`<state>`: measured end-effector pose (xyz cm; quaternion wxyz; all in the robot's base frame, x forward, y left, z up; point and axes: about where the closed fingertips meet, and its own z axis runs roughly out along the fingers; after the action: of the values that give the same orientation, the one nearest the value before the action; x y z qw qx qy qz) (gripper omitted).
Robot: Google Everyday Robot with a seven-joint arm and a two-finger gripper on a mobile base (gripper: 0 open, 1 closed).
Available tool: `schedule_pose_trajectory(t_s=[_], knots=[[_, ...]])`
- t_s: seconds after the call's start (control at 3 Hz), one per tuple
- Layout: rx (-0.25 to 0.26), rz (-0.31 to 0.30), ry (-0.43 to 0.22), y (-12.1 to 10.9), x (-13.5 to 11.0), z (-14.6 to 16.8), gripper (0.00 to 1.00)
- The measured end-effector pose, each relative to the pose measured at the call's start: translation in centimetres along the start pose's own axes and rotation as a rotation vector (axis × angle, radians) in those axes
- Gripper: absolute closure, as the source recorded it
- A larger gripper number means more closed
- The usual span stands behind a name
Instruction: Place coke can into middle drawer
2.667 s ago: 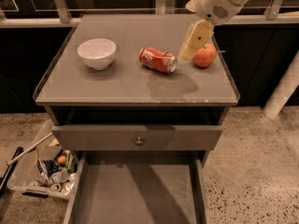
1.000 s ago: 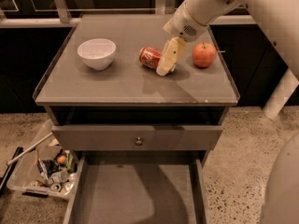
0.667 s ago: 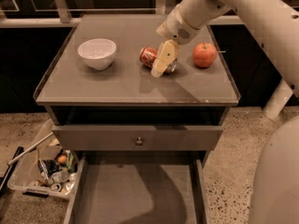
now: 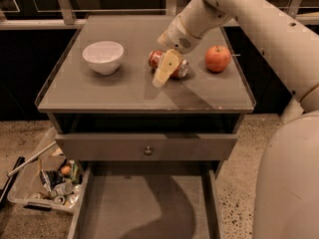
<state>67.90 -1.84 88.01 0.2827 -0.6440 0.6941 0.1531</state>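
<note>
Gripper (image 4: 164, 69) moved leftward, now across the toppled coke can (image 4: 156, 59); grip cannot be told. Middle drawer (image 4: 144, 203) open below it.

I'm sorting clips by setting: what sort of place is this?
Likely an office or lab corner: grey drawer cabinet on speckled floor, a bin of clutter beside it. The tool is at the can on top.

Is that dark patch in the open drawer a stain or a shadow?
Camera view: a soft shadow, likely the arm's, on the drawer floor; the hand, at the can on the tabletop, casts a fainter one up there.
</note>
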Motion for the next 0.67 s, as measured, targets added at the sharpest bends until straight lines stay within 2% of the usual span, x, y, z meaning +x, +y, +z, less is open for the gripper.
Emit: schedule_pose_trajectory(t_s=[0.33,0.67], knots=[[0.037,0.031,0.027,0.4,1.2,-0.2,0.00],[0.128,0.093,0.091,1.0,4.2,-0.9,0.00]])
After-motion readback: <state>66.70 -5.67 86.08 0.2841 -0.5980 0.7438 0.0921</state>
